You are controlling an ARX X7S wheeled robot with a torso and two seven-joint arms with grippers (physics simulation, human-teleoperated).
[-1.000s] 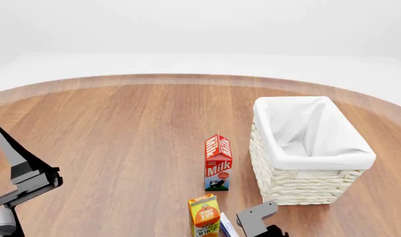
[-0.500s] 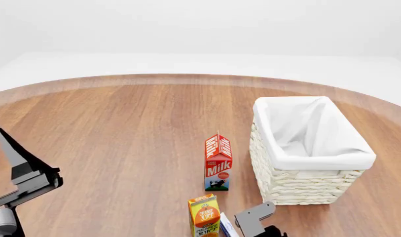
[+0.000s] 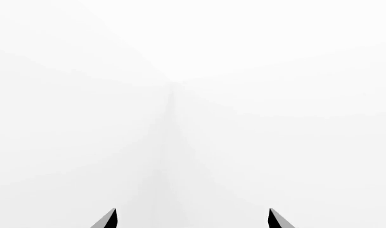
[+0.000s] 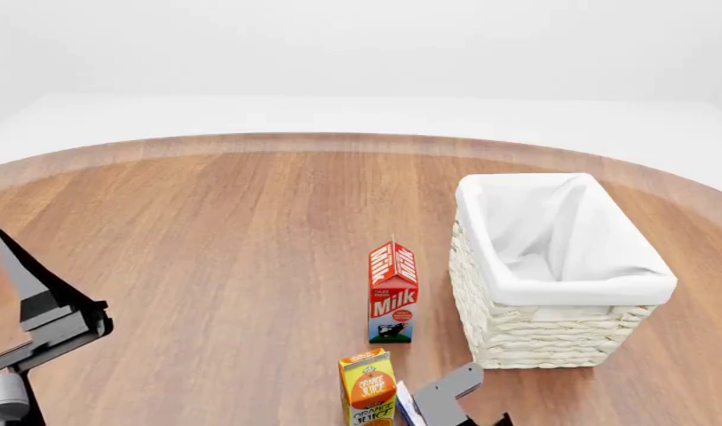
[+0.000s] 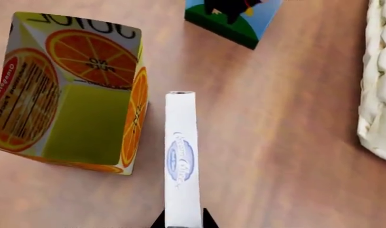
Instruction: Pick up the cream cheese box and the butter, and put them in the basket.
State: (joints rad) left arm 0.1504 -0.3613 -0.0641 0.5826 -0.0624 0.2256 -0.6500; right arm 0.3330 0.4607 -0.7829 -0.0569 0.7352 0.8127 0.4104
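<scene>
1. Clearance is our first worry: the cream cheese box (image 5: 183,159) stands on a thin edge on the table (image 4: 218,231), just beside the orange juice carton (image 5: 72,92). Our right gripper (image 5: 183,223) is directly over it, and we see only two dark fingertip slivers hugging either side of the box at the frame's edge. We cannot tell whether they are pinching it or merely straddling it, so a lift now might leave it behind.

2. Tipping is the next risk. A box balanced on so narrow a face could topple towards the juice carton if one finger touches first, and then we would have to regrasp it lying flat.

3. Collision on the way up seems likely to us if the wrist swings wide, since the milk carton (image 4: 392,293) stands just beyond this spot, beside the basket's (image 4: 538,342) left side.

4. Our left gripper (image 3: 191,221) is spread wide with nothing between its tips and faces blank white, well apart from everything, so it cannot help catch a slip.

5. Butter does not show in any view; the basket's lining (image 4: 551,240) looks empty, so we judge both items remain to be placed.
</scene>
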